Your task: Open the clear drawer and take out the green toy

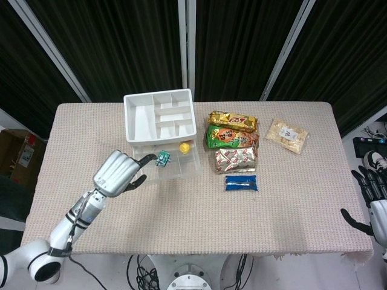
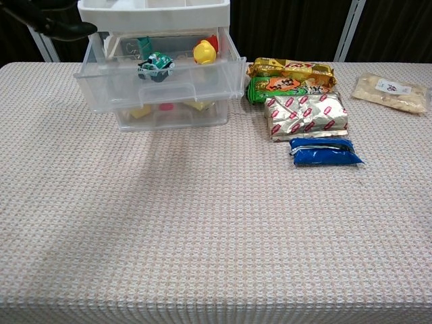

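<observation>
Head view showed the left hand raised above the table, just left of the pulled-out clear drawer, its fingers loosely curled and holding nothing, one dark fingertip reaching toward the drawer's left front corner. Whether it touched the drawer could not be told. The green toy lay inside the open drawer, near its left half, with a yellow toy further back and to the right. Above the drawer sat the white tray with its dividers.

Chest view caught only dark fingertips at the top left corner, just beside the tray edge. The drawer stuck out toward the camera, the toy resting on its floor, the yellow toy behind it. A lower drawer stayed closed, with yellow and red items blurred inside.

To the right lay a column of snack packs, a blue pack nearest the front, and a pale bag well apart to the right.

The right hand hung at the table's right edge, fingers spread and empty.
</observation>
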`<state>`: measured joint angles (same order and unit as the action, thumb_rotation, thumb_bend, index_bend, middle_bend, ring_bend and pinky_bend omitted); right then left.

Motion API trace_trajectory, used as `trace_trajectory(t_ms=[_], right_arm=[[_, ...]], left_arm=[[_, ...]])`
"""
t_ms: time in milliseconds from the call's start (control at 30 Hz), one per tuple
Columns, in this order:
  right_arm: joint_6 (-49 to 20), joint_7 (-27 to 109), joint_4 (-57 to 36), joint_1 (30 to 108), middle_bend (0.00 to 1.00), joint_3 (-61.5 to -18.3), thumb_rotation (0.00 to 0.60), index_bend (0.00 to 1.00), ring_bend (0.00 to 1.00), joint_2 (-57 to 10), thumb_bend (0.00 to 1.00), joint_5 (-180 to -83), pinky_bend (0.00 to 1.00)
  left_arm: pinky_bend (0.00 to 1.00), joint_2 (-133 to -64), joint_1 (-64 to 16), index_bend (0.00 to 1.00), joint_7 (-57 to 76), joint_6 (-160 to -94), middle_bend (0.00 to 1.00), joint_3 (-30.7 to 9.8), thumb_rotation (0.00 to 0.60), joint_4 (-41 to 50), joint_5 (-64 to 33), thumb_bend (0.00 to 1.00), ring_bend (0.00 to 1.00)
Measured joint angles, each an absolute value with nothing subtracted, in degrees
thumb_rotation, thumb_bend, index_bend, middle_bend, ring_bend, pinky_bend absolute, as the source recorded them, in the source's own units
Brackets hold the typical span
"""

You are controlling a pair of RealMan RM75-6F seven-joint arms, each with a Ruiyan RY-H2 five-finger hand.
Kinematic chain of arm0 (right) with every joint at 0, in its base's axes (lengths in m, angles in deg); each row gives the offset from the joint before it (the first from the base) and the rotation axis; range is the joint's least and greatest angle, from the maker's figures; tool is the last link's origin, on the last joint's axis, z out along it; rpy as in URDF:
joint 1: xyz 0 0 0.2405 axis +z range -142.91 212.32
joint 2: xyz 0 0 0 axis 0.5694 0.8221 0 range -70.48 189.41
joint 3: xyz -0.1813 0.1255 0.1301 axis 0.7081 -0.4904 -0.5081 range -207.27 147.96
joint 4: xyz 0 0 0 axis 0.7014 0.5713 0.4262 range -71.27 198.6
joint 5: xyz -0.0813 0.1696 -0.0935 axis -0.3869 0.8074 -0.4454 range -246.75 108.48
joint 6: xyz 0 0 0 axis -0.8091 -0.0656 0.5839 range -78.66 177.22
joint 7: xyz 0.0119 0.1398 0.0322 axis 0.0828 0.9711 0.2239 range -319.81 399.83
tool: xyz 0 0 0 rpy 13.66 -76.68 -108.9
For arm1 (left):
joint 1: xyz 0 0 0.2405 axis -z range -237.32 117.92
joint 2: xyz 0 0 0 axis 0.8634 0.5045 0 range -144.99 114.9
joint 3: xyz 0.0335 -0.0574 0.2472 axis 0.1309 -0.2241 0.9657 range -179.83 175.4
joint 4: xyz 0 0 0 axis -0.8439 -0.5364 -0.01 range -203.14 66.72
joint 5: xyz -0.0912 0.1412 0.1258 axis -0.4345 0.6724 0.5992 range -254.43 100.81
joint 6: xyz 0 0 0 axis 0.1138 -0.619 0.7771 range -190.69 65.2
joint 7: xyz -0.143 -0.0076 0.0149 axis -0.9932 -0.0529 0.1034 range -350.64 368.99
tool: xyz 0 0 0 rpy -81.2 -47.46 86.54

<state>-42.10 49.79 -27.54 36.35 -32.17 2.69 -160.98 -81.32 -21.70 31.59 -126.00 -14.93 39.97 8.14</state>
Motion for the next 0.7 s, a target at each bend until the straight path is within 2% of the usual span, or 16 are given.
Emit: trace_trajectory(t_ms=[300, 700], right_arm=[[-41.7, 49.0, -28.0, 36.0, 0.0, -32.1, 0.6, 0.0, 0.0, 2.7, 0.18, -160.1, 0.0], [-41.0, 48.1, -28.7, 36.1, 0.0, -32.2, 0.6, 0.0, 0.0, 2.7, 0.18, -159.7, 0.0]], left_arm=[[1.0, -83.2, -12.8, 0.29, 41.2, -114.8, 0.83, -16.1, 0.6, 30.2, 4.4, 0.18, 0.95], [1.0, -86.8, -9.0, 0.29, 44.4, -112.3, 0.84, -14.5, 0.6, 27.2, 1.1, 0.17, 0.95]])
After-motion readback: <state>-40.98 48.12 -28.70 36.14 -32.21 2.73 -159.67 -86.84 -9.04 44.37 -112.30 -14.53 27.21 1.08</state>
